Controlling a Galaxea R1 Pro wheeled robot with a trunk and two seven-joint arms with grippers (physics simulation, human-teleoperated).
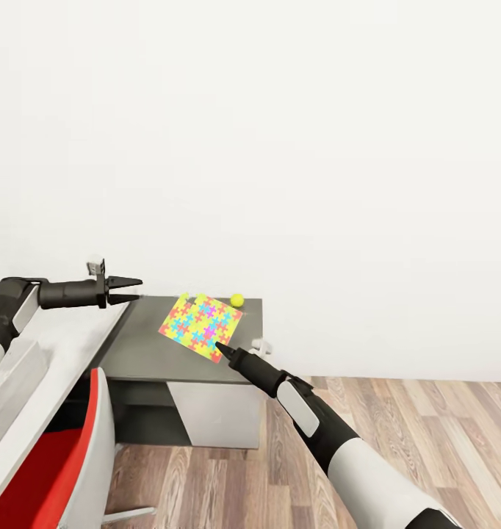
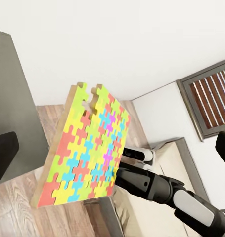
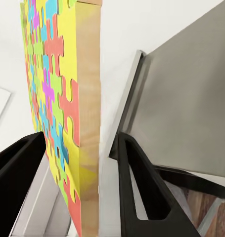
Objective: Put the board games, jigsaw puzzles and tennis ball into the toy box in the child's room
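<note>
I'm lifting a jigsaw puzzle (image 1: 200,326) off the dark desk section (image 1: 155,353) at lower centre of the head view. My right gripper (image 1: 222,350) has its fingers on either side of the puzzle's near corner, clamped on its edge as the right wrist view shows. My left gripper (image 1: 129,289) hovers at mid left, fingers apart and holding nothing. The tennis ball (image 1: 237,300) sits just behind the puzzle. Next I'd judge I must carry the puzzle to the toy box, keeping a firm grip
</note>
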